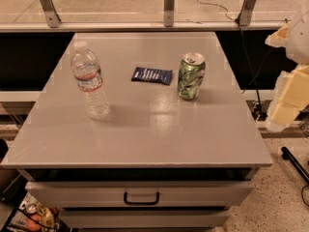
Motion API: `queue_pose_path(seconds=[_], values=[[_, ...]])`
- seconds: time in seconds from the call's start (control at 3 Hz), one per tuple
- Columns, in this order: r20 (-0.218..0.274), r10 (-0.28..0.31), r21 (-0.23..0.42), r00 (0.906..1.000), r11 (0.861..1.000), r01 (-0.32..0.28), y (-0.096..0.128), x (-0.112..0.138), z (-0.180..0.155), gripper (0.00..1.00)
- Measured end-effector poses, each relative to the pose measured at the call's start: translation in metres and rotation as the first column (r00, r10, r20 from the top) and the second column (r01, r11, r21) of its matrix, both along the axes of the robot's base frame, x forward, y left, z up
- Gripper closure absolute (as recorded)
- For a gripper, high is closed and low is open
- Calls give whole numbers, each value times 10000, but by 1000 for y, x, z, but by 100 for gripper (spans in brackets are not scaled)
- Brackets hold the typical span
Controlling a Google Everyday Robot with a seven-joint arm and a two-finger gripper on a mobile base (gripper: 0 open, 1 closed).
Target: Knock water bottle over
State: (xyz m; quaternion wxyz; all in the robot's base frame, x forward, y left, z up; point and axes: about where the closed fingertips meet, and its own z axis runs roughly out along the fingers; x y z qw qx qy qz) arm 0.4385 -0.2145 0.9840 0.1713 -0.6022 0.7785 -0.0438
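1. Water bottle [89, 81]: clear ribbed plastic, white cap, red-and-white label band. It stands upright on the grey table [145, 144], well to the left of the green soda can [191, 76] and a little nearer the front edge than the can. Nothing touches it.

2. Drawer handle [141, 197]: dark, on the table's pale front panel, below the can and to its left.

3. Blue packet [152, 75]: flat and dark blue with pale print. It lies on the tabletop just left of the can, apart from it, between the can and the bottle.

4. Green soda can: upright, silver top with the tab showing, right of the table's middle. It is shorter than the bottle.

5. Gripper [288, 98]: pale yellow and white parts at the right edge of the view, well to the right of the can, past the table's side and off the tabletop. It touches none of the listed items. It is released.
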Motion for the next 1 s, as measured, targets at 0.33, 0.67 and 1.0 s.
queue_pose_path(seconds=[0.33, 0.67, 1.0], values=[[3, 0, 1, 10000, 10000, 0, 0, 0, 0, 0], [392, 144, 861, 9991, 9961, -177, 5, -2, 6, 0], [1599, 242, 2293, 9868, 9714, -610, 0, -4, 9, 0]])
